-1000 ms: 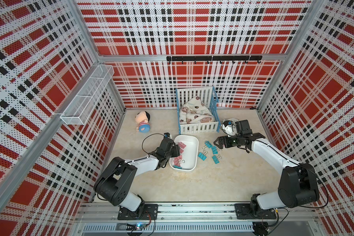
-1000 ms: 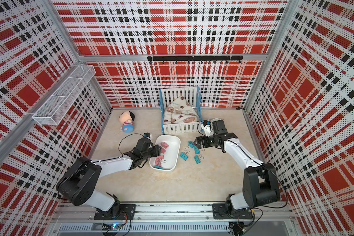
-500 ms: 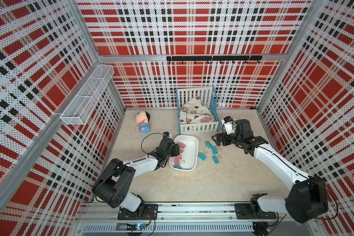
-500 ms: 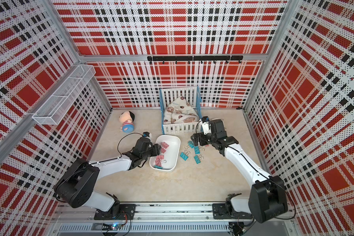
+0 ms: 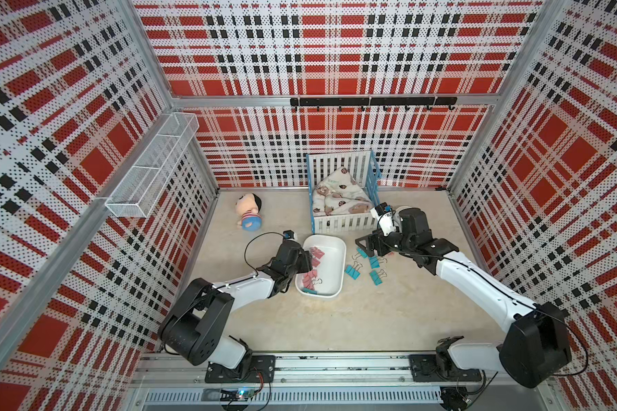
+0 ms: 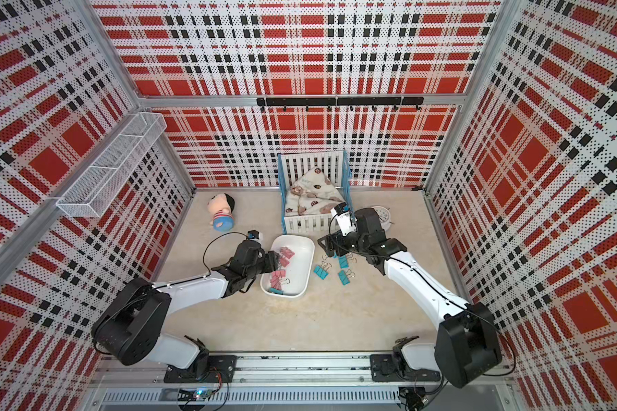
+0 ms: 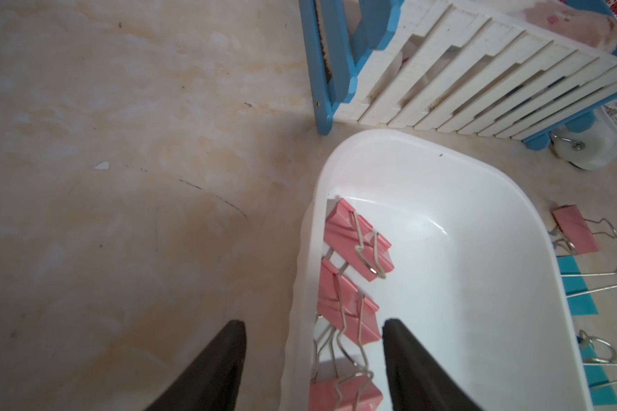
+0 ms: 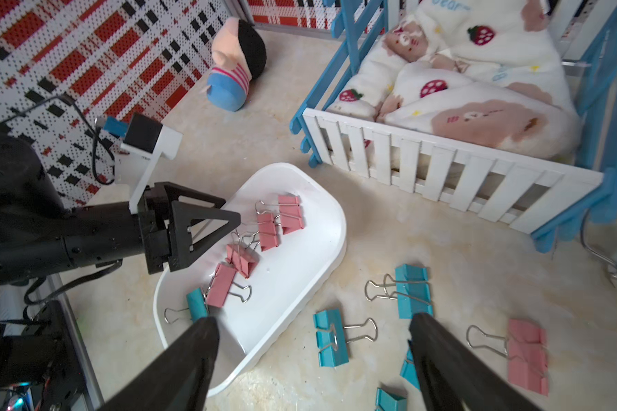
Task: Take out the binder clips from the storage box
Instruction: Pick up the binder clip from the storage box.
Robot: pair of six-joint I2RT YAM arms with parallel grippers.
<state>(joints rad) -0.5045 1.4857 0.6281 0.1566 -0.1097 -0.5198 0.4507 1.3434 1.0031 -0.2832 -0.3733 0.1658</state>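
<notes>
"Right wrist view first. What is closest?" asks Mia.

"The right tool [image 8: 312, 318]," says Sam. "Its two black fingers [image 8: 193, 356] are wide apart, and nothing is between them. It hangs over four blue clips [image 8: 412, 290] that lie on the tabletop [image 8: 424, 231]. One pink clip [image 8: 528, 352] lies near them."

"Where is the storage box [image 8: 293, 284]?"

"Just beside those clips. More binder clips [image 8: 268, 231] are inside it, pink ones and one blue one [image 8: 196, 304]. In both top views the storage box [image 5: 330, 267] [image 6: 300, 263] sits near the middle of the frame."

"And the left tool [image 7: 312, 322]?"

"It is partly open. One finger is outside the box wall. The other finger is inside, next to a pink clip. It is not holding anything that I can see."

"What is farther back?"

"A white and blue crib [image 5: 342, 222] stands just behind the box, with a blanket [image 5: 339, 194] in it. A little clock [image 6: 383, 215] peeks out to the right of the crib. A soft toy [image 5: 248, 213] lies to the crib's left. A wire basket [image 5: 154, 170] hangs at the left of the frame. A black hook rail [image 5: 371, 101] is at the upper middle."
</notes>
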